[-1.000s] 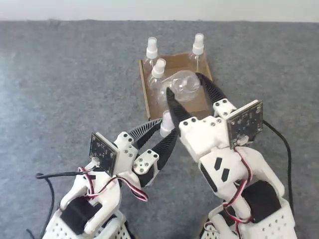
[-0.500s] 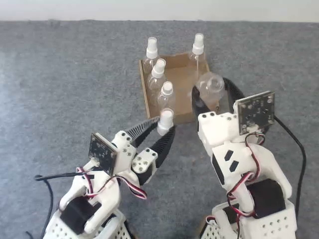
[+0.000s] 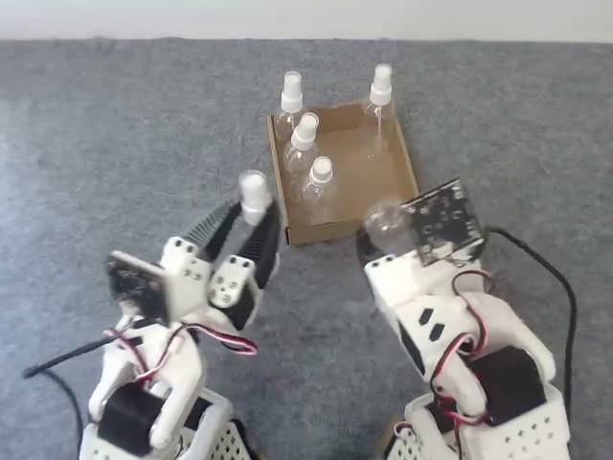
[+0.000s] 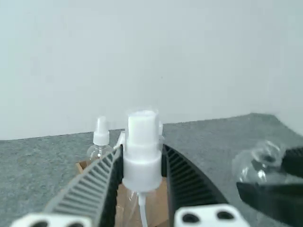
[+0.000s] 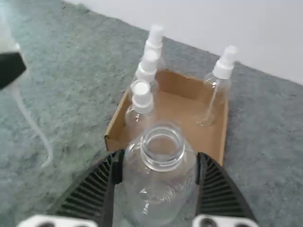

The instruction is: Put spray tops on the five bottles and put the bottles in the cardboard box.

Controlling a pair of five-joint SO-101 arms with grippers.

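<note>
A grey carpeted table (image 3: 115,144) holds an open cardboard box (image 3: 330,230) toward 12 o'clock from its middle. Four capped bottles (image 3: 321,182) stand upright inside the box, three along its 9 o'clock wall and one in the far corner at 1 o'clock. At 5 o'clock from the box, the right gripper (image 5: 160,165) pinches a clear uncapped bottle (image 5: 160,189). At 8 o'clock from the box, the left gripper (image 4: 142,163) pinches a white spray top (image 4: 141,142) held upright, its thin tube hanging below.
</note>
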